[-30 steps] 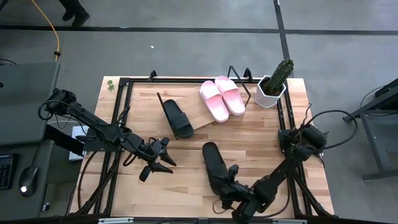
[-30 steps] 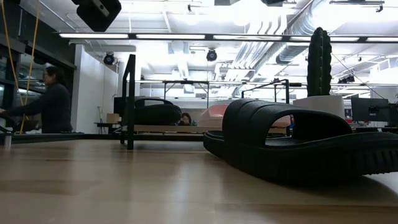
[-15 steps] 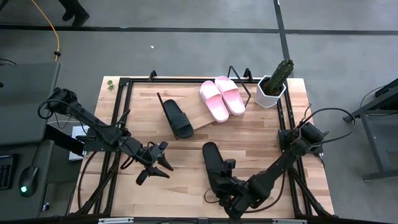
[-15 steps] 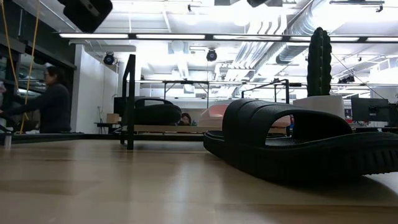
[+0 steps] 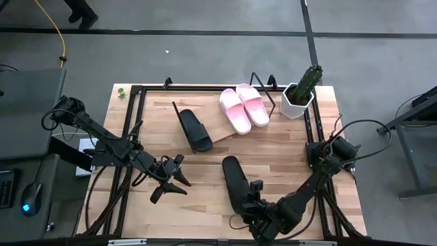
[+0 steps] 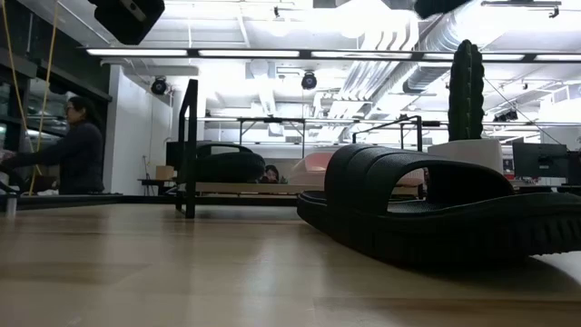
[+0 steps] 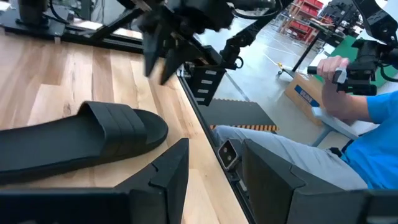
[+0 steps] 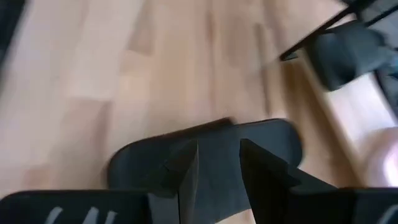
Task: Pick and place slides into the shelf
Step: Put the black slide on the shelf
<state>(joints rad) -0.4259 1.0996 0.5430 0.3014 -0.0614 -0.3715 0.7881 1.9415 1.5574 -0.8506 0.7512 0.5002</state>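
One black slide point(image 5: 234, 179) lies sole-down on the table, near the front point(image 6: 436, 213). My right gripper point(image 5: 251, 196) hangs open above its near end, fingers apart over it point(image 8: 217, 152) and clear of it. My left gripper point(image 5: 171, 181) stands open to the slide's left, pointing across at it point(image 7: 214, 180); the slide point(image 7: 81, 146) shows beyond its fingers. On the slanted shelf point(image 5: 222, 126) at the back rest a second black slide point(image 5: 194, 129) and two pink slides point(image 5: 244, 107), soles on the board.
A cactus in a white pot point(image 5: 300, 96) stands at the back right, beside the shelf. Black frame rails point(image 5: 133, 123) run along the table's sides. A person point(image 7: 367, 93) sits past the table's front edge; another point(image 6: 77, 150) stands in the room behind.
My right gripper has turned at the wrist above the near end of the black slide on the table. The slide has stayed where it was.
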